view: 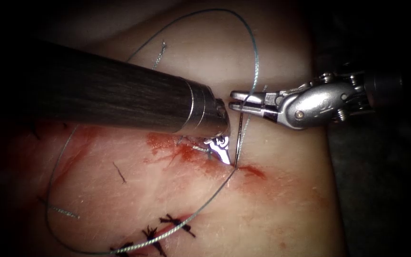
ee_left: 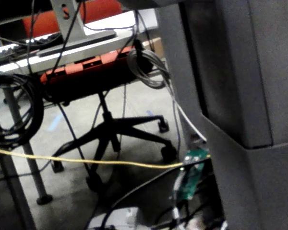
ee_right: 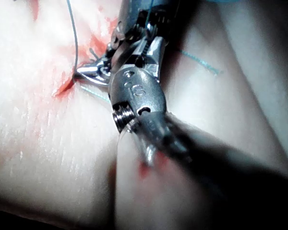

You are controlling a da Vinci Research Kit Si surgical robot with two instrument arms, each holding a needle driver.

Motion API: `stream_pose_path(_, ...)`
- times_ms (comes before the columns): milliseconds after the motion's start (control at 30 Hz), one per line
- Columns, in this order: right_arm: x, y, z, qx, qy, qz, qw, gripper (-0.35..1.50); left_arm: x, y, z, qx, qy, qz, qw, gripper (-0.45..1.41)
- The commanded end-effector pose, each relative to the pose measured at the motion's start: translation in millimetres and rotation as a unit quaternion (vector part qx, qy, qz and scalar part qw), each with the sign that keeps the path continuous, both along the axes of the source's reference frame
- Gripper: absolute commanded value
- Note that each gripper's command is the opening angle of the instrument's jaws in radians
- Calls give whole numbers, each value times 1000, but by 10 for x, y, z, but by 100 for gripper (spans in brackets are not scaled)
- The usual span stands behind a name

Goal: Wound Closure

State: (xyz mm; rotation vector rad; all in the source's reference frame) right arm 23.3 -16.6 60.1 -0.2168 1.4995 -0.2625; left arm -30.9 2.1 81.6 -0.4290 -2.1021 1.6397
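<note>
- Curved steel needle not made out; thin grey-blue thread enters the pale pork-belly tissue at the red-stained cut, then loops wide over it.
- Right arm's silver pincer slightly open at the thread above the cut.
- Left arm's pincer tip at the cut; cannot tell its state.
- Dark knotted stitches lie nearer the camera.
</note>
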Motion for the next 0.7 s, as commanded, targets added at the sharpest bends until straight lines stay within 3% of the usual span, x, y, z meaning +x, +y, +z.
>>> stream_pose_path(33, 9, -4, 2, -1, 1, -4, 1000, -35, -5, -1, 5, 2, 2, 1, 1000, -45)
stream_pose_path(700, 8, -10, 0, 39, -5, 6, 999, -35, -3, -3, 5, 4, 0, 2, 1000, -45)
